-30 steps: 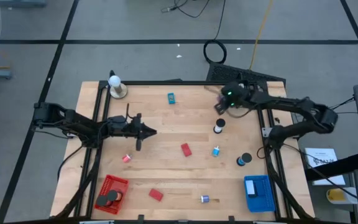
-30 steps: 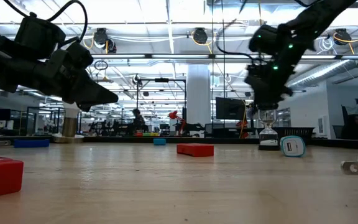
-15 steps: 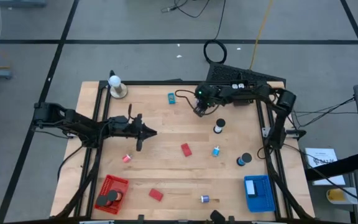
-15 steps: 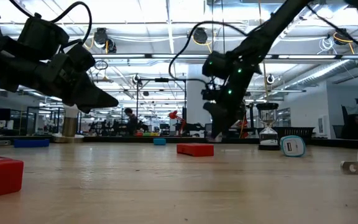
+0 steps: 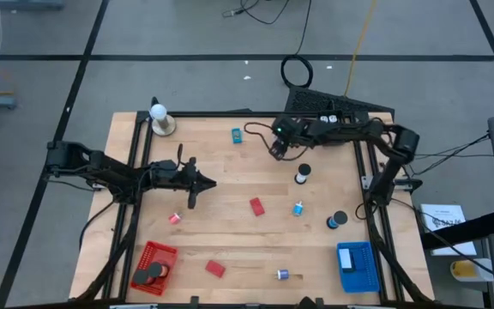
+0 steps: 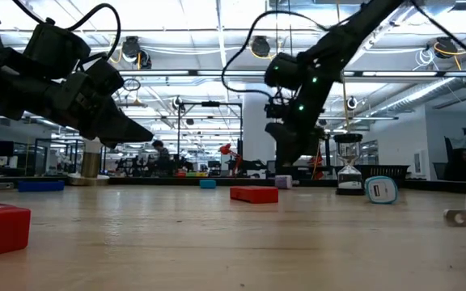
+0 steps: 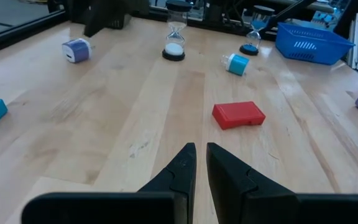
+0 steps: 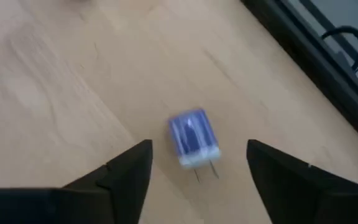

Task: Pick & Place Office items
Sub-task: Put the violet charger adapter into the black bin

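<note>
- My right gripper [image 8: 197, 163] hangs near the far edge of the desk [image 5: 230, 249], right of centre, fingers spread wide with nothing between them.
- Straight below it lies a purple charger [image 8: 194, 138], a small plug block with two prongs, lying flat on the wood between the open fingers but not touching either. In the low view it shows as a tiny purple bit [image 6: 282, 182] beside the arm.
- I judge this as the approach before a grasp: the fingers straddle the charger but need to drop before closing.
- My left gripper [image 7: 196, 163] waits over the left half of the desk, fingers closed to a narrow slit, holding nothing.
- Progress, as I read it: early. The red basket [image 5: 153, 267] at the near left corner holds some dark discs; the blue basket [image 5: 356, 266] at the near right corner holds a white item.
- Left loose on the wood: a teal piece [image 5: 236, 135] near the far edge, a red block [image 5: 256, 206] mid-desk, another red block [image 5: 215, 269] near the near edge, a small red piece [image 5: 175, 218] on the left, a blue block [image 5: 298, 209], a black-topped hourglass with white sand, a black-topped hourglass [image 5: 337, 221] by the right edge, and a purple bit [image 5: 283, 275] at the near edge.
- The white ball [image 5: 158, 112] stands at the far left corner, untouched.
</note>
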You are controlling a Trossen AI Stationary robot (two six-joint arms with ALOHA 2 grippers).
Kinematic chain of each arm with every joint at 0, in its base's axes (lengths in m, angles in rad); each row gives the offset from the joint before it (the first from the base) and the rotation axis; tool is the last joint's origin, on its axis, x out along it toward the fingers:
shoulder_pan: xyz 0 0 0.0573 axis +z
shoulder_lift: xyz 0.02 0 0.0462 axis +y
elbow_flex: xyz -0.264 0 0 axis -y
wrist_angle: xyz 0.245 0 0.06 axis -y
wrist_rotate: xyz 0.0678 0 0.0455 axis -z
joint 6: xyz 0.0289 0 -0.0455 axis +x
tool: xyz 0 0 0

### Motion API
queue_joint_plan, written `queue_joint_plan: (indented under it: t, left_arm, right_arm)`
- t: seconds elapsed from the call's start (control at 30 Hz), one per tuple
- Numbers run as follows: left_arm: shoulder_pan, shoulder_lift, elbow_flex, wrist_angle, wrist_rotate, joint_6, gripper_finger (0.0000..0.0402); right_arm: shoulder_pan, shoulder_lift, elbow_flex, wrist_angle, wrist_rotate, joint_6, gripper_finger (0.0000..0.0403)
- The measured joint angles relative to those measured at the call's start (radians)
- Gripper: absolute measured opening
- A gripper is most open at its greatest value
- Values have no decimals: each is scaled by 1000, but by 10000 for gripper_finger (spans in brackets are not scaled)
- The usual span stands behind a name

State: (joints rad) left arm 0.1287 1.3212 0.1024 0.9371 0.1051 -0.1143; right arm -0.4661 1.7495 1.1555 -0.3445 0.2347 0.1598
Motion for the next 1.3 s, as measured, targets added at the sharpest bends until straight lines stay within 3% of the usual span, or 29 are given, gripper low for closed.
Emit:
queue_joint_plan:
  t: [0.13, 0.37, 0.5, 1.0, 1.3]
  left_arm:
    - [-6, 0, 0, 0, 0, 1, 47]
    - [-37, 0, 0, 1, 0, 35, 47]
    - [-47, 0, 0, 7, -1, 57, 47]
    - [-47, 0, 0, 8, -1, 63, 47]
    - [-47, 0, 0, 8, -1, 68, 47]
  right_arm:
    - [0, -80, -114, 90, -1, 0, 272]
    - [-29, -123, -377, 514, -110, -84, 257]
    - [-54, -111, -414, 613, -132, -96, 250]
    - [-105, -85, -405, 623, -210, -157, 248]
    - [-114, -8, -295, 492, -205, -206, 247]
